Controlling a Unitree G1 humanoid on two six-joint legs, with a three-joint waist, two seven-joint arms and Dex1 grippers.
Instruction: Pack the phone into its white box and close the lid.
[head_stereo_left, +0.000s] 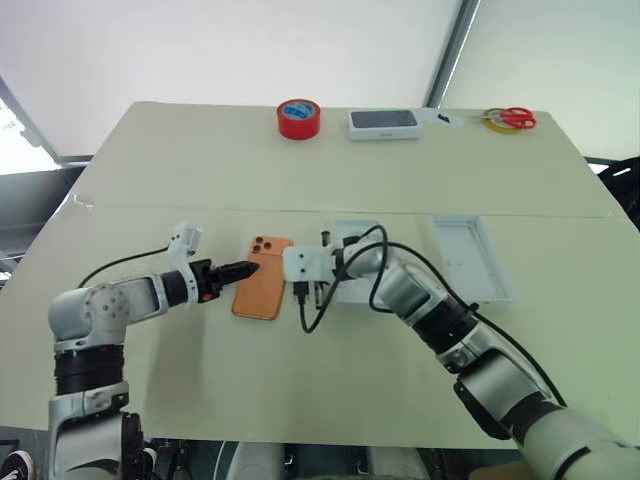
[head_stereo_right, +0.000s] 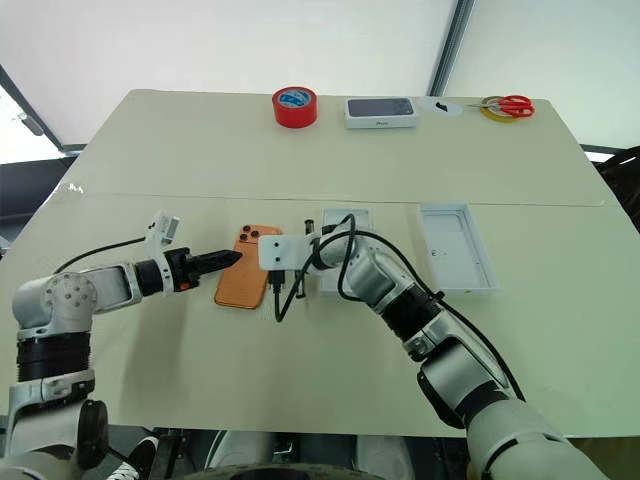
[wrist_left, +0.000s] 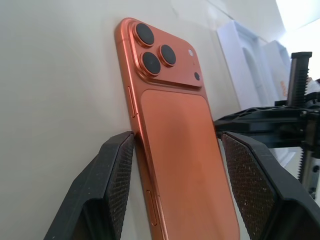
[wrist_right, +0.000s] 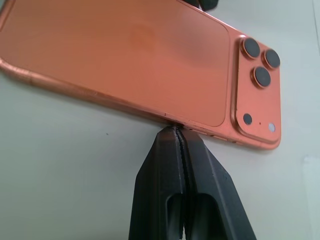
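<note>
Orange phone (wrist_left: 175, 145) lies camera-side up between left gripper's (head_stereo_left: 245, 270) spread, empty fingers while closed, empty right gripper (wrist_right: 181, 131) props its edge; next, probably, squeeze and lift toward the white box (head_stereo_left: 352, 262).

Both head views look forward and down over the whole table (head_stereo_left: 150, 160) from its near edge; each wrist view sits low and very close to the phone (wrist_left: 185, 165), one from either long side; all four share that phone.
</note>
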